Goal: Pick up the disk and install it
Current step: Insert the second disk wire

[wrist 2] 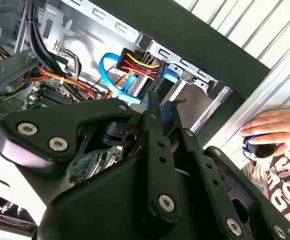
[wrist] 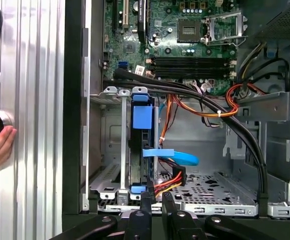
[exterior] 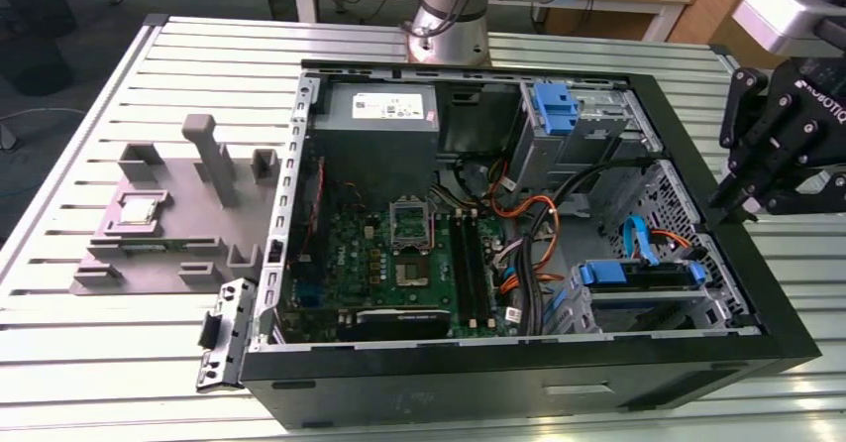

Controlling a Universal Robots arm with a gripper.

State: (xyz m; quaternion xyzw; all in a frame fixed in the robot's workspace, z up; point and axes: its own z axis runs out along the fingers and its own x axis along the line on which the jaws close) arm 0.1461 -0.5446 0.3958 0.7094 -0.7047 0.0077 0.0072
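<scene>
The open computer case (exterior: 740, 293) lies on its side on the slatted table (exterior: 79, 363). The disk (exterior: 640, 275) already sits on edge in the drive cage near the case's front corner, cables plugged in (install looks all but finished). The gripper (wrist: 155, 200) hovers just above the disk, fingers pressed together, holding nothing. The next move is to press the disk home or back away.

One computer case (exterior: 529, 373); one disk (exterior: 639, 275); one processor chip (exterior: 142, 209); one hand (wrist 2: 275, 127).

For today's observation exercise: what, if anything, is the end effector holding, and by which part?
Nothing. The end effector hangs shut above the disk, which sits in its bay inside the computer case.
</scene>
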